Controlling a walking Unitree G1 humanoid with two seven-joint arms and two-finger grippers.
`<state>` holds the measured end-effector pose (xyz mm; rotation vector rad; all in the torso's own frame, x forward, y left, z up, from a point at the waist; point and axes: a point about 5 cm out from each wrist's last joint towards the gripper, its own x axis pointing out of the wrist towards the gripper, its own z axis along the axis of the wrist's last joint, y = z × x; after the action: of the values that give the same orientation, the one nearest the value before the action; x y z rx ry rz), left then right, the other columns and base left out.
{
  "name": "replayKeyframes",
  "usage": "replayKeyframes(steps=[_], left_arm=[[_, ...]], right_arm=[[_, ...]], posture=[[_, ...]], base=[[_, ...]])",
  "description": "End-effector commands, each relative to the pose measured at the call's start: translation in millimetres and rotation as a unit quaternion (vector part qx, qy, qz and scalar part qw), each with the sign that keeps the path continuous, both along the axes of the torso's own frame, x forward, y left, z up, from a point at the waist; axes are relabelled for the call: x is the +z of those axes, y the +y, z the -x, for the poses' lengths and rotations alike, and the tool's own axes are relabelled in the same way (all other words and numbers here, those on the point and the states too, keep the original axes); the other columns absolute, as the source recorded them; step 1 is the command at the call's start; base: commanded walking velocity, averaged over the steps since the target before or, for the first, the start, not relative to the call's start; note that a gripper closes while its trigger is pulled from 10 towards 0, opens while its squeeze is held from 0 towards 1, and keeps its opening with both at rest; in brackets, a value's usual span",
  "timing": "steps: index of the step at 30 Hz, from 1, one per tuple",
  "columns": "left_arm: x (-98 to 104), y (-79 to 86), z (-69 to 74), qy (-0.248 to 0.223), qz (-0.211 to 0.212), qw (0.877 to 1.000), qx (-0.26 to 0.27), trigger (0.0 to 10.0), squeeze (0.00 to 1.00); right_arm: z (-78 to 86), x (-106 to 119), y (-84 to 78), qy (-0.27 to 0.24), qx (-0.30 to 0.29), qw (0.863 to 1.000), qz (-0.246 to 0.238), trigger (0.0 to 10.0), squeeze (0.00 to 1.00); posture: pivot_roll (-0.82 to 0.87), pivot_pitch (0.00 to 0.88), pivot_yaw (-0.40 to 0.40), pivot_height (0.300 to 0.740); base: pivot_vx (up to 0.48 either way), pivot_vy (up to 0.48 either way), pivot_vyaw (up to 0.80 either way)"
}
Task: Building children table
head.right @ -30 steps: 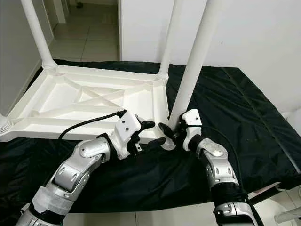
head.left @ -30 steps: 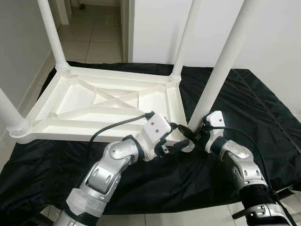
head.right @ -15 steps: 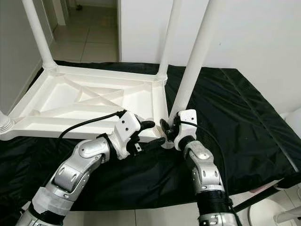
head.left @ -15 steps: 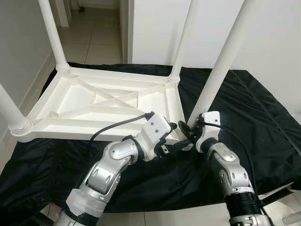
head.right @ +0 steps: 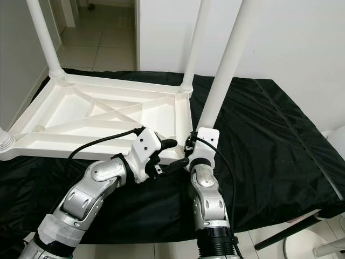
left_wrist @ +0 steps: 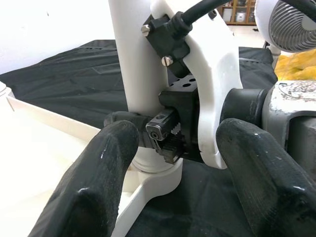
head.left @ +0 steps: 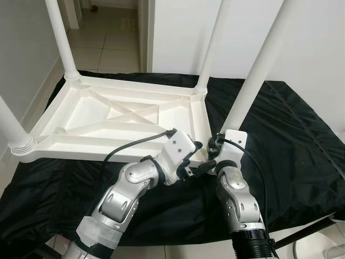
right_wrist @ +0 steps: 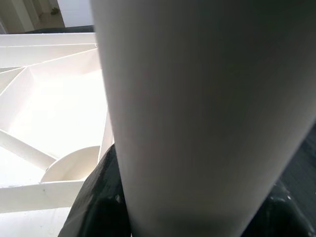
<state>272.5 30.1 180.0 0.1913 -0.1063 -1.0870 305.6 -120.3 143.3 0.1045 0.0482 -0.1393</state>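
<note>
Right gripper point(left_wrist: 148, 129) apparently around leg point(head.left: 253, 75)

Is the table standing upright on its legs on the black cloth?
No. The white table lies upside down on the black cloth, its ribbed underside facing up and its legs pointing upward.

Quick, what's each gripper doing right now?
Left gripper: open, empty, beside the socket.
Right gripper: closed around the near-right table leg.
</note>
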Motion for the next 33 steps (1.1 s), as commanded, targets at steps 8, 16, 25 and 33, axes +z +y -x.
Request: replayKeyframes(steps=[8,16,25,33], left_arm=[[-1,-2.0,0.8,-0.005,0.001,1.0,0.012,10.0,0.0],[-1,-1.5,2.1,-0.005,0.0,1.0,0.01,10.0,0.0],[-2,-1.1,3.2,-0.005,-0.001,1.0,0.01,10.0,0.0],[-1,-0.9,1.4,-0.006,-0.002,1.0,0.011,10.0,0.0]], right_arm=[[9.9,-6,-1.0,0.011,0.003,0.999,-0.043,10.0,1.0],[17.2,-2,-15.1,-0.013,0.071,0.997,-0.037,10.0,1.0],[25.2,-13,-39.0,-0.022,0.201,0.979,0.032,10.0,0.0],[13.6,-8,-66.8,-0.035,0.272,0.959,0.07,10.0,0.0]], posture=[[-0.05,0.0,-0.079,0.74],[-0.04,0.0,-0.081,0.74],[-0.03,0.0,-0.086,0.74],[-0.03,0.0,-0.081,0.74]], base=[[0.0,0.0,0.0],[0.0,0.0,0.0],[0.0,0.0,0.0],[0.0,0.0,0.0]])
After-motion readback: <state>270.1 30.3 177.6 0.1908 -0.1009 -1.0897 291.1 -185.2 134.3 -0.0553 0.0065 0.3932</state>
